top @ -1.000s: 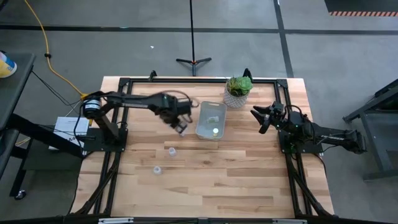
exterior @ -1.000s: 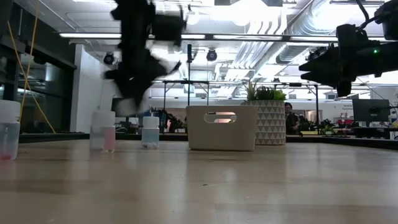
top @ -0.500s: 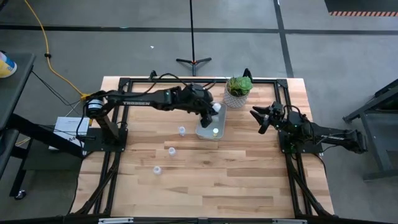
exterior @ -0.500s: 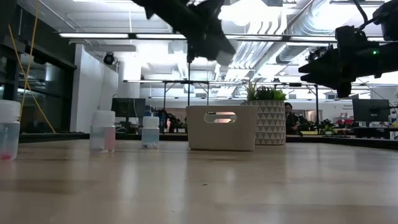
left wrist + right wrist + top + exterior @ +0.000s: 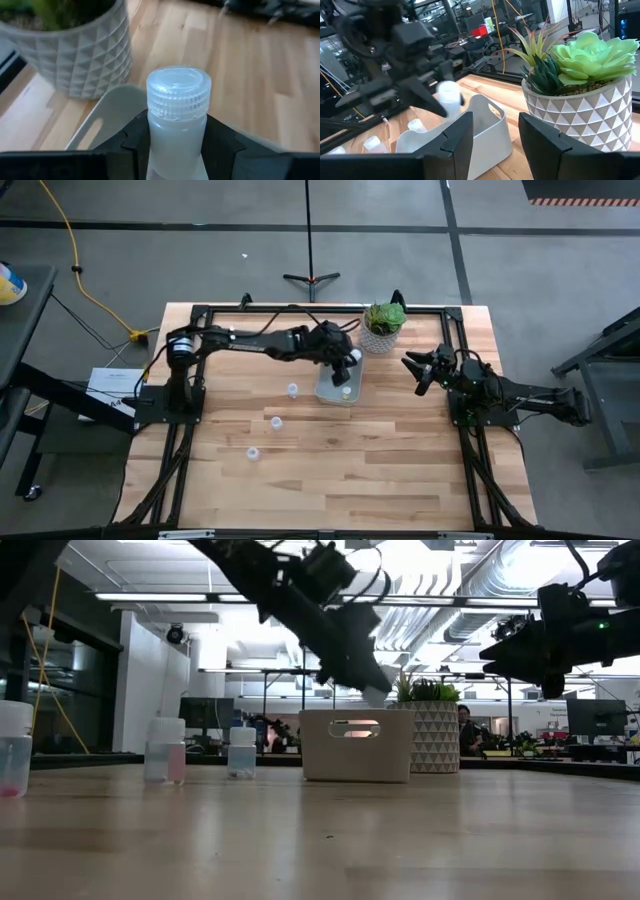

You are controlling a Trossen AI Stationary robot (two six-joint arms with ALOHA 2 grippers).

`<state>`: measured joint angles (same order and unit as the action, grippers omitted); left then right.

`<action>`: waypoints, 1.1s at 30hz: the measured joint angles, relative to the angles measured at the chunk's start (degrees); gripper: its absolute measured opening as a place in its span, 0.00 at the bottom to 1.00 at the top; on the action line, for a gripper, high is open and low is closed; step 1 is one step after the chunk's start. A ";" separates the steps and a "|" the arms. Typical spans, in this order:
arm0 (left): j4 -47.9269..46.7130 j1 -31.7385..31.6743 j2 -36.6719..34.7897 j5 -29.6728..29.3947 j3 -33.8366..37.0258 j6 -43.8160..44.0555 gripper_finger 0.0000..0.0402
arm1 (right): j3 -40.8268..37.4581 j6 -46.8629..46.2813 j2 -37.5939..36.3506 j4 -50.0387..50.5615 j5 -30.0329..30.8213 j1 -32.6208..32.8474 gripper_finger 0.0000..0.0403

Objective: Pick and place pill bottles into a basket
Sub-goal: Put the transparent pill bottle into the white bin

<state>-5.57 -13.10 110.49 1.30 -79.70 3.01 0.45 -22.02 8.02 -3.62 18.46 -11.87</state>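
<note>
My left gripper (image 5: 348, 363) reaches over the grey bin (image 5: 326, 386) and is shut on a small white pill bottle (image 5: 177, 125), just above the bin's rim in the low view (image 5: 375, 695). One bottle (image 5: 345, 391) lies inside the bin. Three more bottles (image 5: 292, 390) (image 5: 276, 423) (image 5: 253, 452) stand upright on the table left of the bin. My right gripper (image 5: 418, 370) is open and empty, held above the table right of the bin, its fingers pointing at it (image 5: 495, 145). My left gripper pinches the bottle's body just below the ribbed cap (image 5: 178, 131) between its two fingers (image 5: 137, 142). The fingers slant down from the table's left. The capped end (image 5: 178, 92) sticks out past the fingertips. The bottle is lifted clear, above the bin.
A white patterned pot with a green plant (image 5: 382, 330) stands just behind the bin on the right, close to my left gripper. A black frame runs along the table's edges (image 5: 300, 308). Bare wood lies toward the near edge (image 5: 340, 470).
My left gripper has carried the bottle from left of the bin toward the table's right, up and over the bin. In the last half second it has come down toward the bin's rim. The bottles standing on the table have not moved.
</note>
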 joint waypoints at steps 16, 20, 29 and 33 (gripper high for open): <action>9.26 -2.28 3.07 7.24 -0.04 -5.50 0.43 | 0.00 0.00 1.52 0.00 0.02 -0.01 0.37; 10.62 -2.61 5.46 8.36 -0.05 -5.30 0.43 | 0.00 -0.02 1.71 0.00 0.02 -0.01 0.37; 12.96 -2.71 7.64 8.48 -0.07 -3.20 0.43 | 0.00 -0.57 1.78 0.02 0.02 0.00 0.37; 13.09 -3.09 7.83 8.52 -0.07 -3.22 0.43 | 0.00 -0.66 1.78 0.02 0.02 0.00 0.37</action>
<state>7.52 -16.19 118.32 9.82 -79.77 -0.21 0.45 -22.68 9.80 -3.60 18.48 -11.88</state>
